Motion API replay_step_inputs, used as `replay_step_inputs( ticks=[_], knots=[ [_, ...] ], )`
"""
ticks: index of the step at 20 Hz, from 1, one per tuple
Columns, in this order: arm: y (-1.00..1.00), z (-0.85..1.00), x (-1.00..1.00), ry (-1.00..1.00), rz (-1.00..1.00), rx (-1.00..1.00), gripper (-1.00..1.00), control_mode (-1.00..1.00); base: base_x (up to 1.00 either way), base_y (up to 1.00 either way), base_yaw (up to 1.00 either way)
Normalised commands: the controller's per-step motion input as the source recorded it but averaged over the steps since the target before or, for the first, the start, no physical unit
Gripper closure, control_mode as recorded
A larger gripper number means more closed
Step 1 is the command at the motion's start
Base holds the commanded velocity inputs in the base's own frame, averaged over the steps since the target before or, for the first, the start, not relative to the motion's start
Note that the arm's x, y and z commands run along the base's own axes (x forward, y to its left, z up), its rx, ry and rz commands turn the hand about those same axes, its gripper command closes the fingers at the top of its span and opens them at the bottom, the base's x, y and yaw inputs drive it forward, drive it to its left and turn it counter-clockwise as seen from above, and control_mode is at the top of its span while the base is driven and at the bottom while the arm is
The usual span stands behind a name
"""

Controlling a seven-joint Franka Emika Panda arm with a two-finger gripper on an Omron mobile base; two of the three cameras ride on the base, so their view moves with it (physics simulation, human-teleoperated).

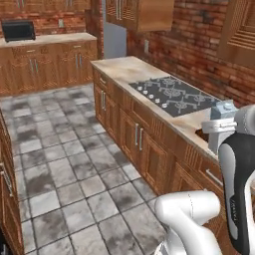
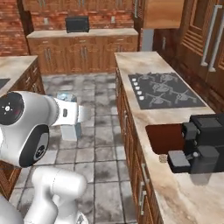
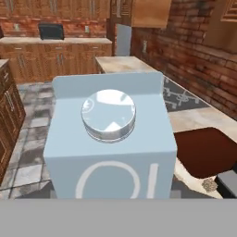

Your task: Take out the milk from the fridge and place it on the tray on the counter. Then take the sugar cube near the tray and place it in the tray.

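Milk sits right in front of the hand cam, w/ its round cap facing the lens, held up in the air off the counter. End effector is clamped on it. Tray lies on counter beside coffee machine; sugar cube just off tray's near edge.
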Motion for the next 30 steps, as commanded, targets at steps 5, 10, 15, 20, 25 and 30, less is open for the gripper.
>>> replay_step_inputs(
  ticks=[5, 10, 15, 20, 25, 30],
  knots=[
    [0.0, 0.0, 0.0, 0.0, 0.0, 0.0, 1.0, 1.0, 0.65, 0.09, -0.69],
    [0.0, 0.0, 0.0, 0.0, 0.0, 0.0, 1.0, 1.0, 0.56, 0.12, -0.66],
    [0.0, 0.0, 0.0, 0.0, 0.0, 0.0, 1.0, 1.0, 0.45, 0.38, -0.65],
    [0.0, 0.0, 0.0, 0.0, 0.0, 0.0, 1.0, 1.0, 0.46, 0.74, -0.63],
    [0.0, 0.0, 0.0, 0.0, 0.0, 0.0, 1.0, 1.0, 0.37, 0.86, -0.59],
    [0.0, 0.0, 0.0, 0.0, 0.0, 0.0, 1.0, 1.0, 0.03, 0.89, -0.52]
  ],
)
